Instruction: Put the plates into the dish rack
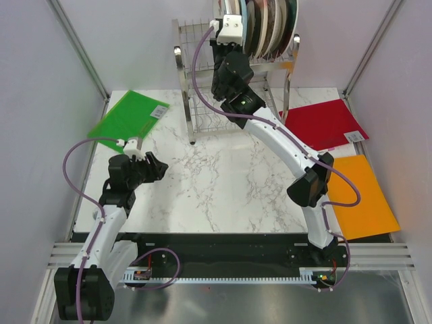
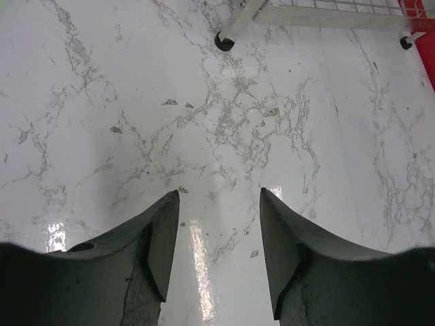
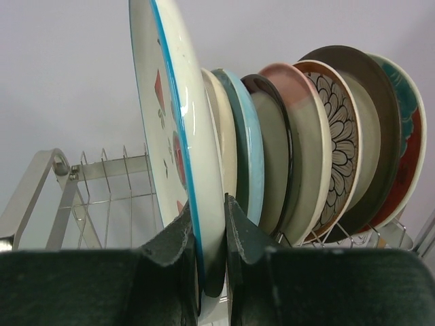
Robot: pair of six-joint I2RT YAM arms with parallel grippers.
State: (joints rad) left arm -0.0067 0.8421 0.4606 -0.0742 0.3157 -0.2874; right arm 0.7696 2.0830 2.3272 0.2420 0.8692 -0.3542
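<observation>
The right gripper (image 3: 209, 224) is clamped on the lower rim of a plate (image 3: 173, 109), white with a blue edge and red wedges, and holds it upright on edge at the top tier of the rack (image 1: 196, 44). The plate stands at the left end of a row of other plates (image 3: 326, 136) slotted upright there, just beside a cream one; I cannot tell whether its rim sits in a slot. The left gripper (image 2: 219, 204) hangs low over the marble table (image 2: 238, 115) with its fingers apart and nothing between them, near the rack's front feet. A green mat (image 1: 128, 116) lies far left on the table, with a red mat (image 1: 324, 121) and an orange mat (image 1: 361, 196) on the right.
</observation>
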